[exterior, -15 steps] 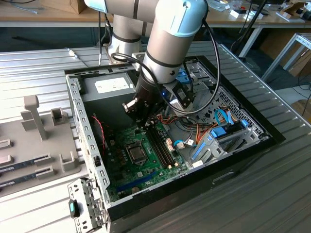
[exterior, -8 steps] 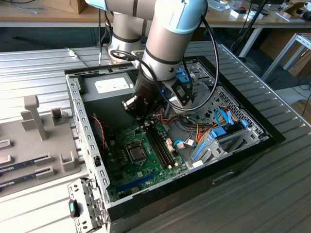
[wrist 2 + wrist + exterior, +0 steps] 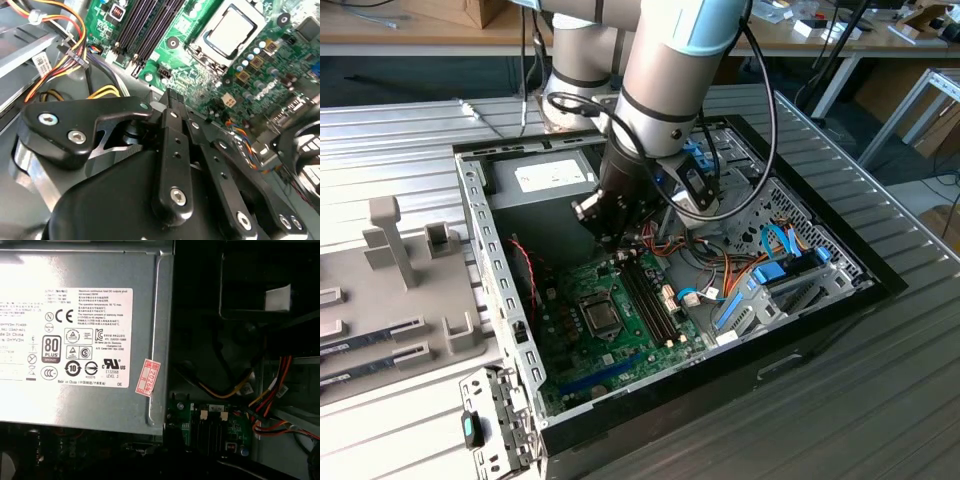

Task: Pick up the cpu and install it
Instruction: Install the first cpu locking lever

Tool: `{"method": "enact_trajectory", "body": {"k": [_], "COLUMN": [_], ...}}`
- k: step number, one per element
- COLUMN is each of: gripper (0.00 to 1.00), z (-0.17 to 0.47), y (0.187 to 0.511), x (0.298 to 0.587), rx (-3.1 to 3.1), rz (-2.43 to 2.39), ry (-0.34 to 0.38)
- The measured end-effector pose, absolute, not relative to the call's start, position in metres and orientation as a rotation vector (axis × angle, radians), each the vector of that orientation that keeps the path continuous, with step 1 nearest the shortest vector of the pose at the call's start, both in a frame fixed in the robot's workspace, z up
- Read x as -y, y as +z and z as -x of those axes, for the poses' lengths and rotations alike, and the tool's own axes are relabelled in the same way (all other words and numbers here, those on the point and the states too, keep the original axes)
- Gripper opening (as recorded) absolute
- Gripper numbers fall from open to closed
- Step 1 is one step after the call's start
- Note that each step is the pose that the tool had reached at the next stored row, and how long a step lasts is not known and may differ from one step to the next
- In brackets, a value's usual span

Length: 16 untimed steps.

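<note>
The cpu (image 3: pixel 231 27) has a dull, brushed silver metal lid, seated in a shinier metal socket frame (image 3: pixel 207 31) on the glossy green motherboard (image 3: pixel 260 85). Just above the board, the end effector (image 3: pixel 172 107) is matt black plastic or coated metal with bright steel screws. The power supply (image 3: pixel 80 340) beside the motherboard is smooth grey sheet metal with a white paper label (image 3: pixel 75 337). The tabletop (image 3: pixel 880 400) is ribbed grey metal.
</note>
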State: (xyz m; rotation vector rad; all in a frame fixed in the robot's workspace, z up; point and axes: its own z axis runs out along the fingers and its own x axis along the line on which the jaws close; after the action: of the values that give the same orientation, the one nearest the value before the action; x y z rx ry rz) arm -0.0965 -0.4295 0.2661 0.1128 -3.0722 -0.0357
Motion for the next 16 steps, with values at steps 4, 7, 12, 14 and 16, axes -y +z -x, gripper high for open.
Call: {"method": "enact_trajectory", "body": {"k": [4,7,12,14,16], "gripper": [0.10,0.10,0.10,0.10,0.10], "z": [0.096,0.096,0.096,0.096,0.096], "y": [0.270,0.270,0.270,0.270,0.270], "x": [0.434,0.439,0.440,0.440,0.452], "rx": [3.072,3.072,3.072,3.072,3.072], "rz": [-0.113,-0.113,-0.113,-0.113,-0.113], "ry": [-0.036,-0.036,-0.036,-0.036,-0.036]}}
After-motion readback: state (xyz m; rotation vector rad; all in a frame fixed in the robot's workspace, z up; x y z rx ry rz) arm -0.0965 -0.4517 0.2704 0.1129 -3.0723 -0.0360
